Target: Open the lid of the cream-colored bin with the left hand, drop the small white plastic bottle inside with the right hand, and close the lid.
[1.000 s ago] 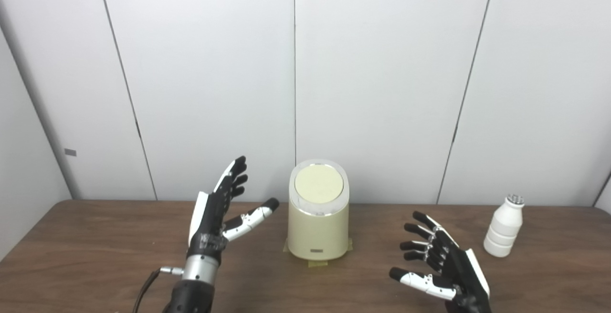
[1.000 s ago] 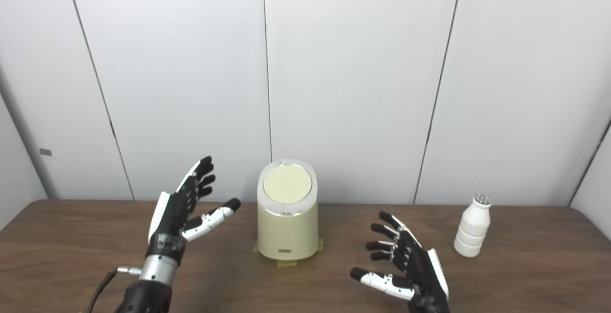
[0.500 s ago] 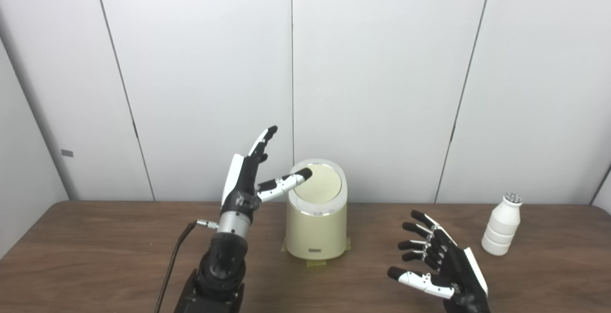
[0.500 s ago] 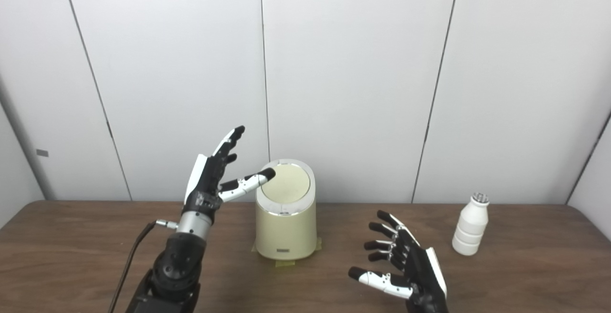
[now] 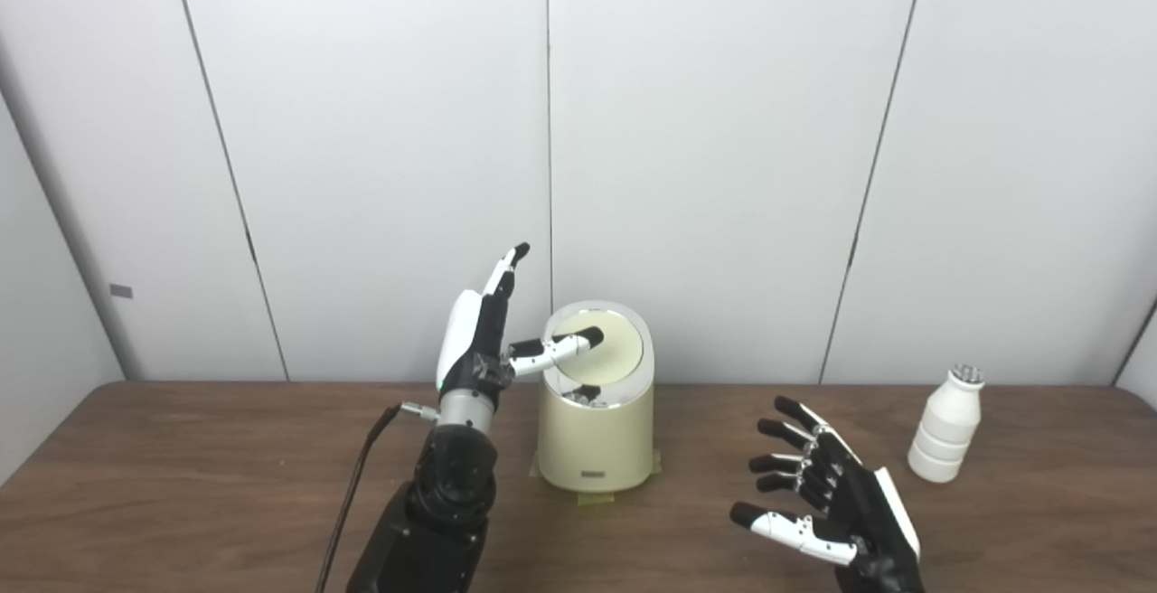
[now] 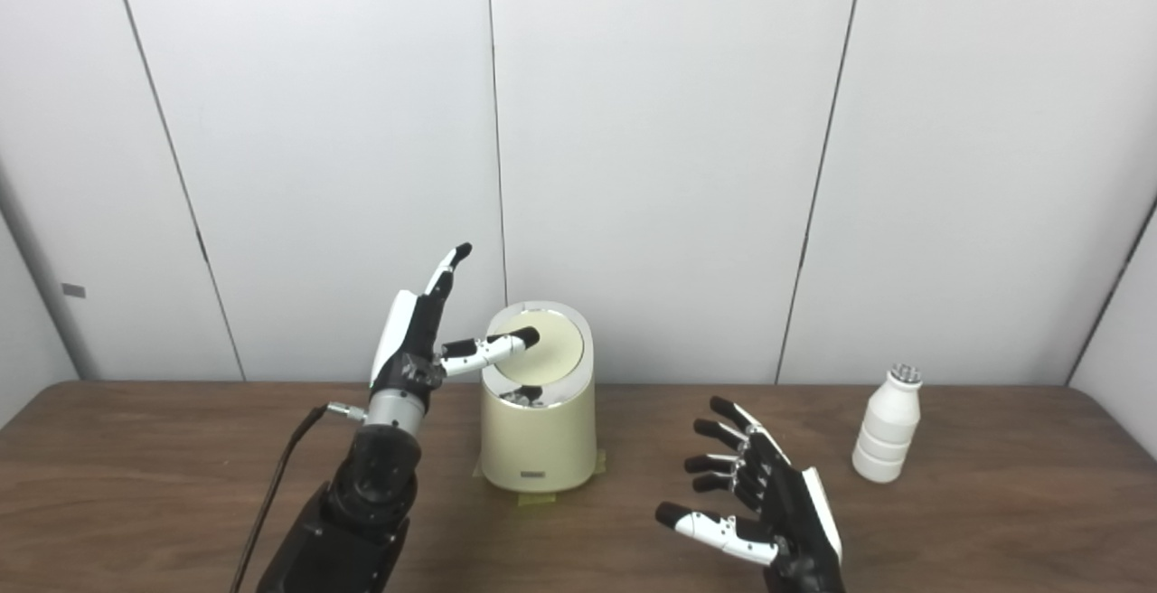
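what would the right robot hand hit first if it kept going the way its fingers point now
Probably nothing nearby. The right robot hand is open, its fingers aimed up and to the picture's left, into the bare table between the cream-colored bin and the white bottle. It might reach the bin's right side, though depth is unclear.

Left hand (image 5: 479,340) raised, right hand (image 5: 836,503) low, both spread

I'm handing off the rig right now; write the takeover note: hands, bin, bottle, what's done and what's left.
Left hand: open, raised beside the cream bin, thumb reaching over the lid, which still looks shut; whether it is pressing cannot be told.
Right hand: open, empty, low over the table.
White bottle: upright at far right, untouched.
Done: left hand at the lid.
Left: open lid, pick up bottle, drop it in, close lid.
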Robot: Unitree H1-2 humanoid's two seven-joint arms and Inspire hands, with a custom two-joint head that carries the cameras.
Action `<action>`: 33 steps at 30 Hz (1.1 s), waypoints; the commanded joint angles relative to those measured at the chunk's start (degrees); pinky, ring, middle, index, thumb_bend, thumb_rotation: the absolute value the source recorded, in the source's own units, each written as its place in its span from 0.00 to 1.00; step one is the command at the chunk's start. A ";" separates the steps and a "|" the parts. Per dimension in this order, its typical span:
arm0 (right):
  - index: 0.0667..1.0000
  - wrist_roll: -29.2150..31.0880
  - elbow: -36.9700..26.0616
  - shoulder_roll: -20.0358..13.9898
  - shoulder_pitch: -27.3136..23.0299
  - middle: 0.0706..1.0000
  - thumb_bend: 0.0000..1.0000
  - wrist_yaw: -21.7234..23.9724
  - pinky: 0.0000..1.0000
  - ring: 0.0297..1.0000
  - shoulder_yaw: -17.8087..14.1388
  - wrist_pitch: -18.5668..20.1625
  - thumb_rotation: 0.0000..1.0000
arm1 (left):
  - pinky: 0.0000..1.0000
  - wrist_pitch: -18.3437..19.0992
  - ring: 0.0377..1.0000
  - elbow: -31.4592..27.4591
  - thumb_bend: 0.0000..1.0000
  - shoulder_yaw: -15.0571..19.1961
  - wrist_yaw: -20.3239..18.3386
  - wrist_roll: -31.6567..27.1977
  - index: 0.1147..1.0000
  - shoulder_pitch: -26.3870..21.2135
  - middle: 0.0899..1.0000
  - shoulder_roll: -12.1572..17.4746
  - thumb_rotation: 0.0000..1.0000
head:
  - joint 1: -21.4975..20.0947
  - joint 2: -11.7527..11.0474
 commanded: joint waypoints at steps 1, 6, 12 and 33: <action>0.83 0.75 -1.53 -0.14 -1.52 0.76 0.80 0.10 0.54 0.59 -0.35 -1.38 0.12 | 0.92 -1.30 1.00 -0.27 0.87 -0.72 1.02 1.63 1.00 -4.52 1.00 0.27 0.22 | -0.07 0.07; 0.82 1.08 -1.84 -0.15 -1.45 0.76 0.80 0.07 0.53 0.59 -0.41 -1.12 0.12 | 0.89 -1.05 1.00 1.47 0.88 -2.31 1.12 3.23 1.00 -5.08 1.00 0.90 0.18 | 0.11 0.33; 0.82 0.46 -2.36 0.05 -1.44 0.75 0.80 -0.38 0.52 0.58 -0.23 -1.07 0.13 | 0.88 -0.94 1.00 2.04 0.91 -3.34 0.64 3.91 1.00 -5.23 1.00 1.46 0.14 | -0.03 0.77; 0.82 -0.04 -2.57 0.44 -1.83 0.76 0.78 -0.73 0.53 0.58 -0.06 -0.36 0.10 | 0.87 4.65 1.00 1.29 0.82 -6.75 -3.49 6.65 1.00 -5.04 1.00 3.84 0.00 | 0.00 1.24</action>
